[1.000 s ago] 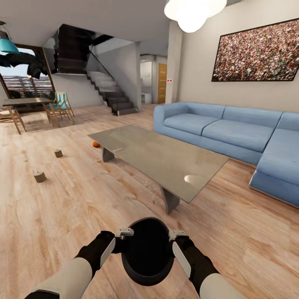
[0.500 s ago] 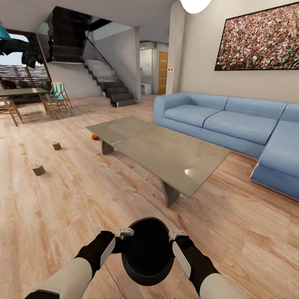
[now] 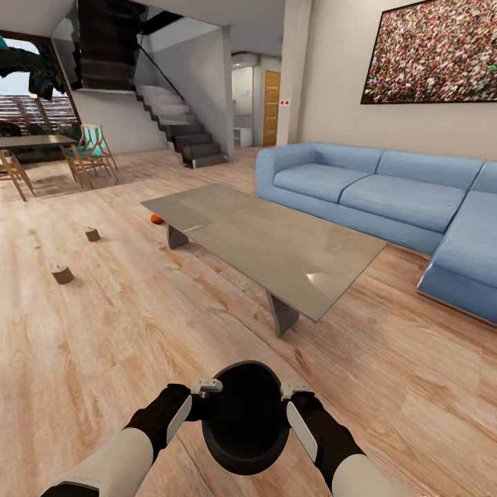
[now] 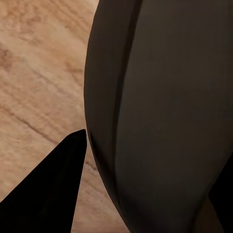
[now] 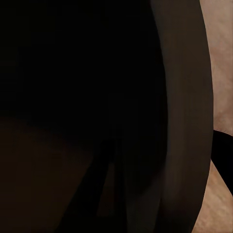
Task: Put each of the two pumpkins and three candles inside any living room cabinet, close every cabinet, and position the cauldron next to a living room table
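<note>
I hold the black cauldron (image 3: pixel 245 416) low in front of me over the wooden floor, its mouth facing up. My left gripper (image 3: pixel 206 388) is shut on its left rim and my right gripper (image 3: pixel 293 391) on its right rim. The cauldron's dark wall (image 4: pixel 160 116) looms close in the left wrist view, and its dark inside (image 5: pixel 87 97) does the same in the right wrist view. Two beige candles (image 3: pixel 62 274) (image 3: pixel 92 234) stand on the floor at the left. An orange pumpkin (image 3: pixel 157 219) lies by the far left corner of the glass coffee table (image 3: pixel 276 255).
A blue corner sofa (image 3: pixel 386 200) runs along the right behind the coffee table. A staircase (image 3: pixel 183 138) rises at the back, and a dining table with chairs (image 3: pixel 41 155) stands far left. Open floor lies between me and the table's near leg (image 3: pixel 281 314).
The whole view has shifted, with the room's things sliding up in the picture, so the camera has moved. The cauldron stays held the same way in both grippers.
</note>
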